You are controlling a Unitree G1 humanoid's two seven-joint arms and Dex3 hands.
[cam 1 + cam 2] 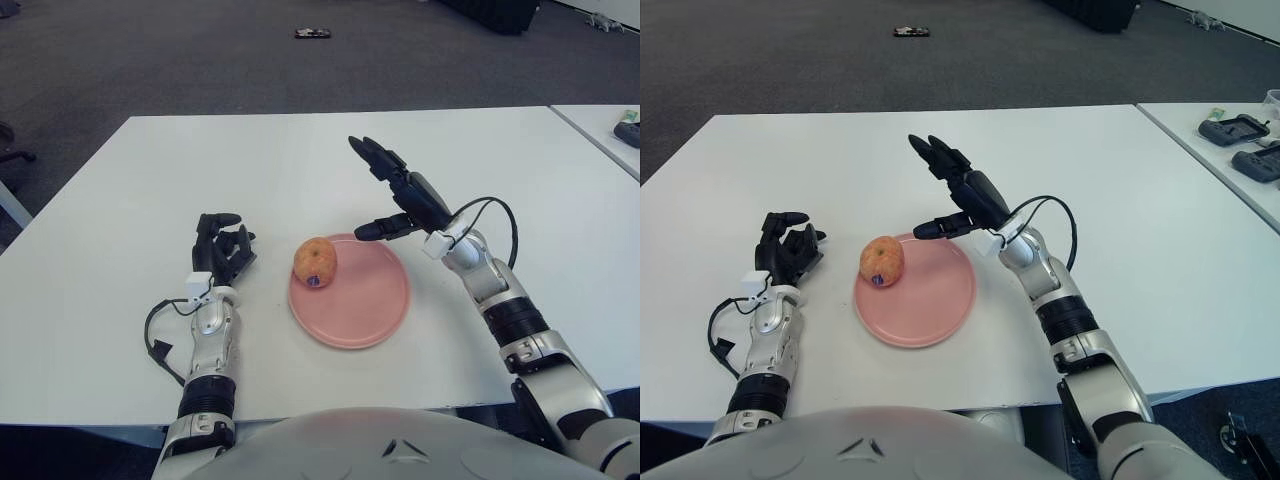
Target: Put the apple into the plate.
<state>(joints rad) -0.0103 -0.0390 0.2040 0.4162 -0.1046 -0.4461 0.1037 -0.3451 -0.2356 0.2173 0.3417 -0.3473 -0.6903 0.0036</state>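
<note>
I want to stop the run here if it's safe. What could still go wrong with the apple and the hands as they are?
1. The apple sits at the left rim of the pink plate, not at its middle, so it might roll off onto the table.
2. The right hand is raised past the plate's far edge, fingers spread and holding nothing; a careless retreat could clip the plate.
3. The left hand shows just left of the plate; any move rightward could nudge the apple.
</note>
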